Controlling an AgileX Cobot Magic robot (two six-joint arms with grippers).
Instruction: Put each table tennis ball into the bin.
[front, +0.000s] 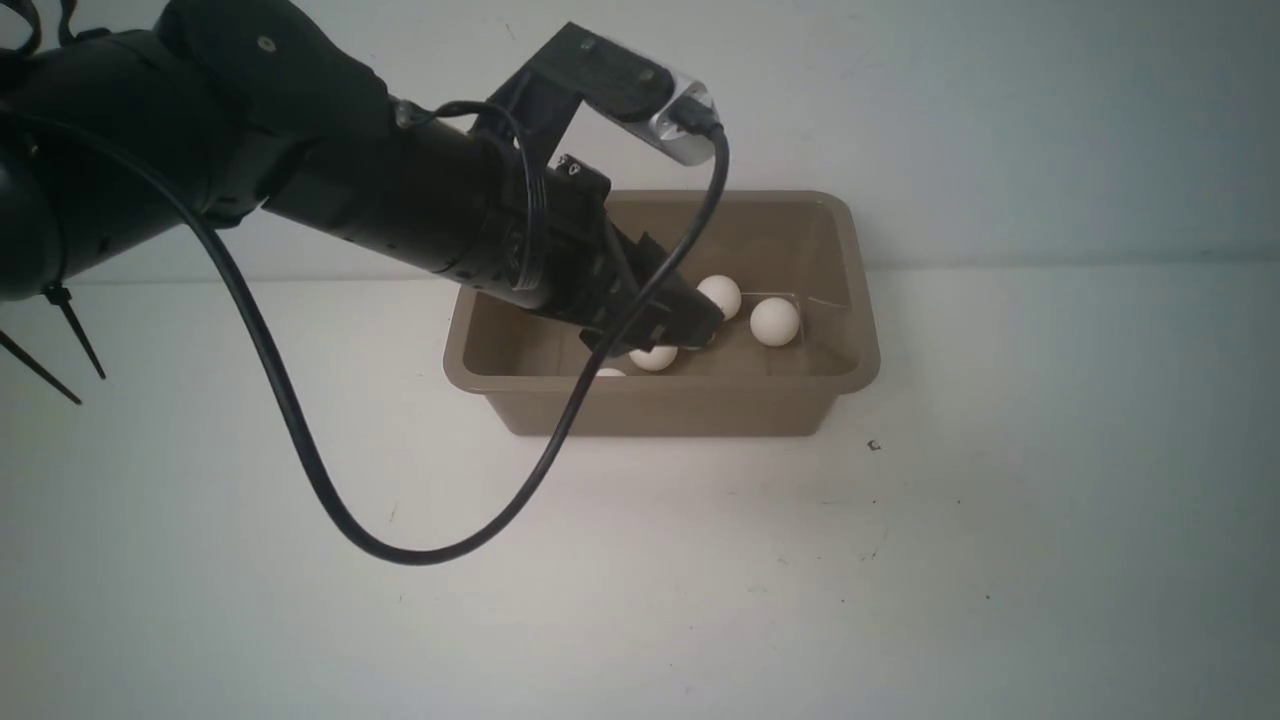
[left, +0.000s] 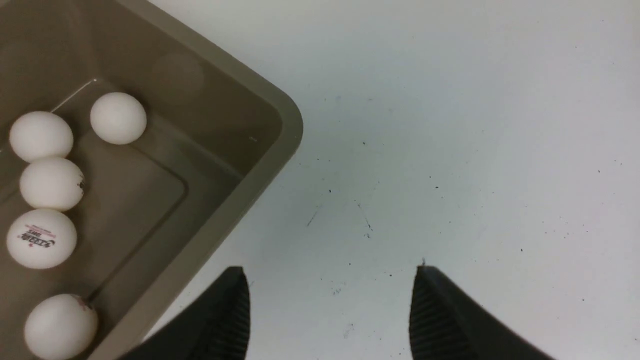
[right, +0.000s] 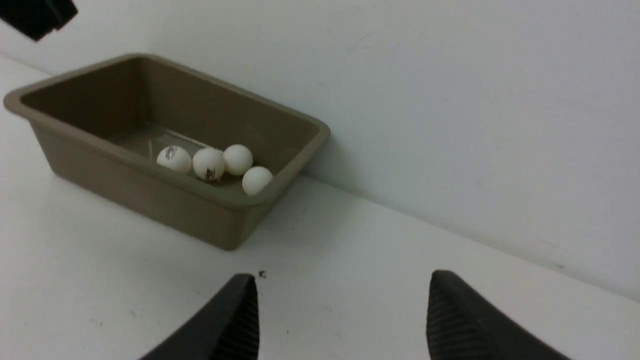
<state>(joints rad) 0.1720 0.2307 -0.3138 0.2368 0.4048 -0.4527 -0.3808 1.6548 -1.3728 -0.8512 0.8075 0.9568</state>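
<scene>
Your left gripper (left: 330, 280) hangs at the bin (left: 292, 135), jaws parted with nothing between them. Five table tennis balls (left: 41, 239) lie on the bin's floor. Your right gripper (right: 342, 290) sits well apart from it, also parted and empty. No ball shows on the table (left: 450, 150), so this looks like the wrap-up. Lift the left arm clear and check for strays.

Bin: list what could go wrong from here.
1. The cable from the left arm's camera loops down in front of the bin's near rim; pulling the arm back could snag it and drag the bin.
2. The open left hand hangs close over the rim; a low sideways move could knock the bin and jostle the balls.
</scene>
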